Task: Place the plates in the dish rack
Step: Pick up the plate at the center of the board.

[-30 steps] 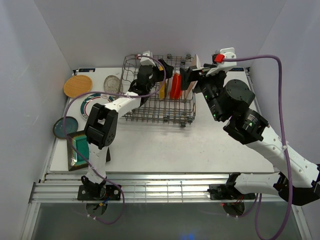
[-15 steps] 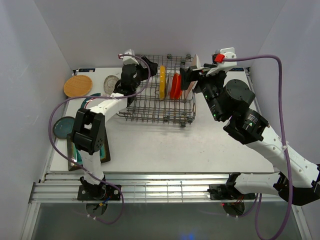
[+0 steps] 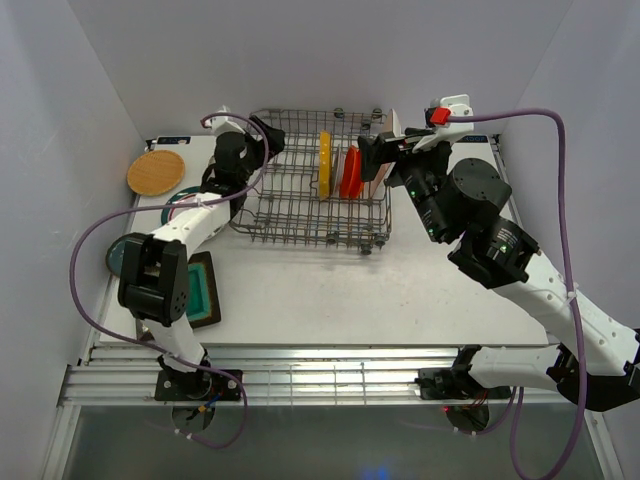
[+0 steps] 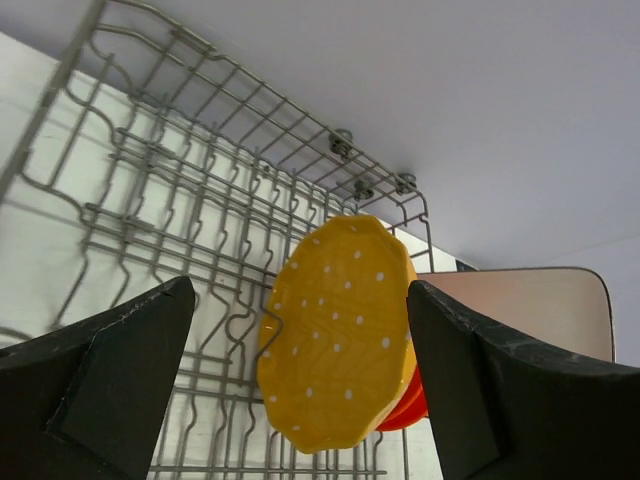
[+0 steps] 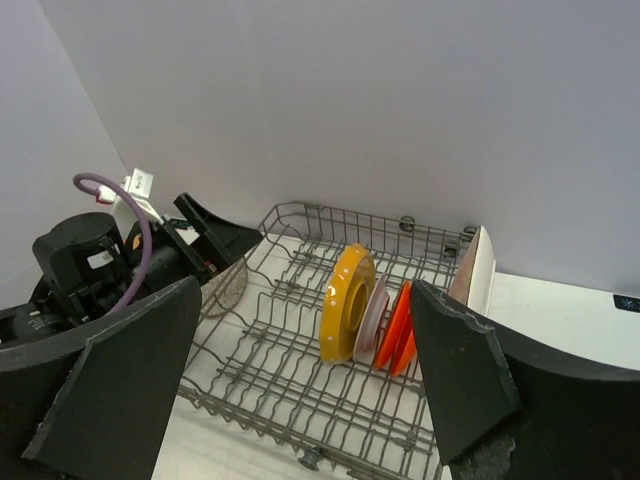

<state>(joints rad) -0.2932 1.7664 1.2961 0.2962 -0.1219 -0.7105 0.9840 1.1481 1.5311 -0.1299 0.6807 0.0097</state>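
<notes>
Wide open and empty, the left gripper (image 3: 262, 138) and right gripper (image 3: 374, 152) flank the dish rack (image 3: 290, 215) at the worktop's (image 3: 330, 290) far edge.

Overhead view, two close wrist views (all sharing the dish rack (image 3: 290, 215))

Left arm (image 3: 195, 220) and right arm (image 3: 470, 200) extend forward (fingers (image 4: 110, 380) spread, empty).

Plates (image 3: 323, 165) upright in dish rack's (image 3: 285, 208) right half
</notes>
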